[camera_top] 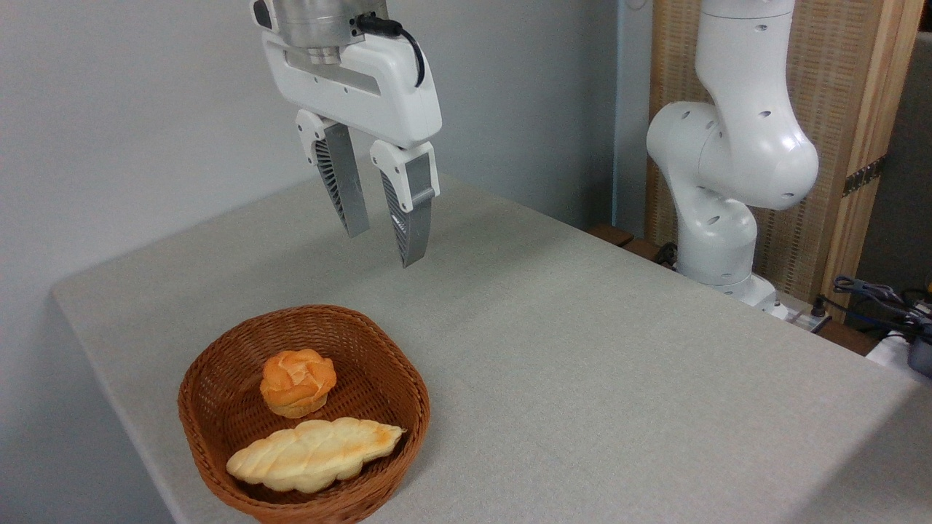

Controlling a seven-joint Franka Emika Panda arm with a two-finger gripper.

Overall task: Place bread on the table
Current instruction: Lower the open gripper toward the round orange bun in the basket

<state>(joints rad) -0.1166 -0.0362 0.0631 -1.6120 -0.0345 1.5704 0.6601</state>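
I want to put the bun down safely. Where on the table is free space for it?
The table is bare right of the basket, as far as the arm's base, and behind the basket, under the open hand. It is crowded only inside the basket, where the bun touches the braided loaf.

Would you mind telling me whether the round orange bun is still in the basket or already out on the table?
In the basket. The bun sits inside the wicker basket, behind the braided loaf.

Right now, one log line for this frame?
stage: pre-grasp | gripper: open, empty, above table | bread: in basket beside braided loaf
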